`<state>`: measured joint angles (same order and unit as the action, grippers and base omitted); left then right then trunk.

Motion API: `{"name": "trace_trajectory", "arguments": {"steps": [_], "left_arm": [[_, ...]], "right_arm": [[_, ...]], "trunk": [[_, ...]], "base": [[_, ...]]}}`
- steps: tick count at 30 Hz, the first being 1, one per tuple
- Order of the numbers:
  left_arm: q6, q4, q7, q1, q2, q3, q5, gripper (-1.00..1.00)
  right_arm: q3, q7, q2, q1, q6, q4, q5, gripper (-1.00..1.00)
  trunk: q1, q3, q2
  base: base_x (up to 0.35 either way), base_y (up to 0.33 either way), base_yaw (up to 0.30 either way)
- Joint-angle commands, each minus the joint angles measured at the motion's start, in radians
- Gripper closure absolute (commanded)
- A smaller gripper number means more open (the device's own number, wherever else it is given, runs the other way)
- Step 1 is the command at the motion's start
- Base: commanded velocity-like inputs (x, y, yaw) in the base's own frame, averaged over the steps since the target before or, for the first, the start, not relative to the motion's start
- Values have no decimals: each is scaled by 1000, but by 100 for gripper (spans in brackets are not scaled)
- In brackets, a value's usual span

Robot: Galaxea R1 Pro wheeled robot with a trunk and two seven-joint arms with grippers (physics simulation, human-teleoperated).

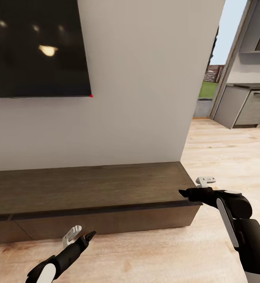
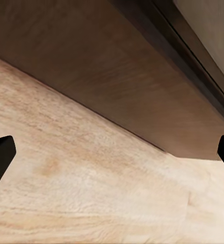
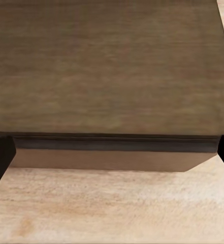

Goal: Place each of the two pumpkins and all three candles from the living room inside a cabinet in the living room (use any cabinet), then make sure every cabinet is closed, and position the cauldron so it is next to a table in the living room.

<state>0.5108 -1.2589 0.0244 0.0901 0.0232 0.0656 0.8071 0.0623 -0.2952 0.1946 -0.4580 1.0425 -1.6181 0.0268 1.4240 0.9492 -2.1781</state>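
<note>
Facing cabinet [image 1: 86, 192], both tools empty, spread.

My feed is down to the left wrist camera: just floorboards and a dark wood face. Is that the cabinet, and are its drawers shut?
Observer: Yes, that's the cabinet. In the head view, the drawer fronts that show sit flush, none pulled out.
Operator: Where's the right gripper?
Observer: The right gripper is open, at the cabinet's right end, near its top front corner.
Operator: Anything above the unit?
Observer: A dark screen hangs on the wall above it, toward the robot's left.
</note>
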Motion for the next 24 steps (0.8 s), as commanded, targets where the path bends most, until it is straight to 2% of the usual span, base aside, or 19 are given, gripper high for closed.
{"name": "trace_trajectory", "arguments": {"steps": [1, 24], "left_arm": [[6, 0, 3, 0, 0, 2, 3, -100], [4, 0, 2, 0, 0, 2, 1, -100]], "right_arm": [[1, -1, 0, -1, 5, -1, 2, -100], [1, -1, -1, -1, 5, -1, 2, -100]], "trunk": [[0, -1, 0], [0, -39, 0]], "base": [[0, 0, 0], [0, 0, 0]]}}
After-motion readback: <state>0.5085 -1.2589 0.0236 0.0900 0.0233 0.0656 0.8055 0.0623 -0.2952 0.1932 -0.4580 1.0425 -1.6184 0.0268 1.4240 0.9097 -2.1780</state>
